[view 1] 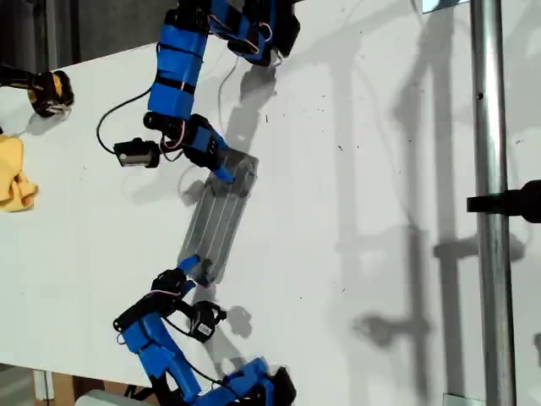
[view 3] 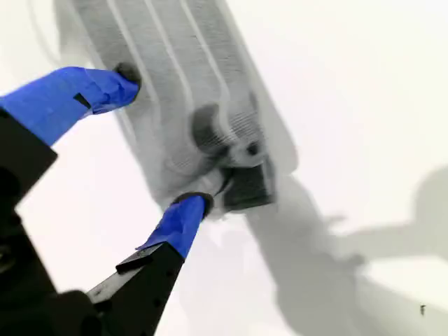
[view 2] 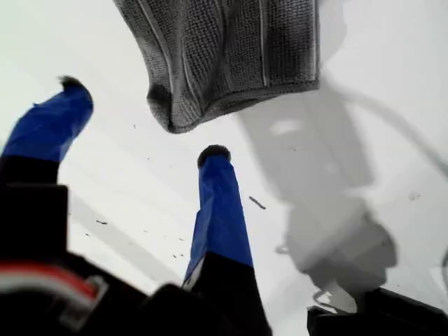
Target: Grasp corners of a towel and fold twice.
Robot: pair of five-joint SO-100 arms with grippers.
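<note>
— Where is the towel?
— You see the towel (view 1: 218, 222) folded into a narrow strip on the table (view 1: 355, 169).
— And the jaws?
— My first gripper (view 2: 143, 119) gapes wide just short of one end. My second gripper (view 3: 159, 138) is spread across the strip; it isn't touching.

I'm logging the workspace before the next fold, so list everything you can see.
grey white-striped towel: one, grey, folded into a narrow strip at mid-table
plain yellow cloth: one, yellow, crumpled at the exterior view's left edge
black-and-yellow object: one, at the exterior view's upper left, too small to identify
white table: one, white, under everything
metal pole: one, silver, upright along the exterior view's right, with a black clamp on it
my first gripper: blue, jaws open, just short of a towel end
my second gripper: blue, jaws open, astride the towel
</note>
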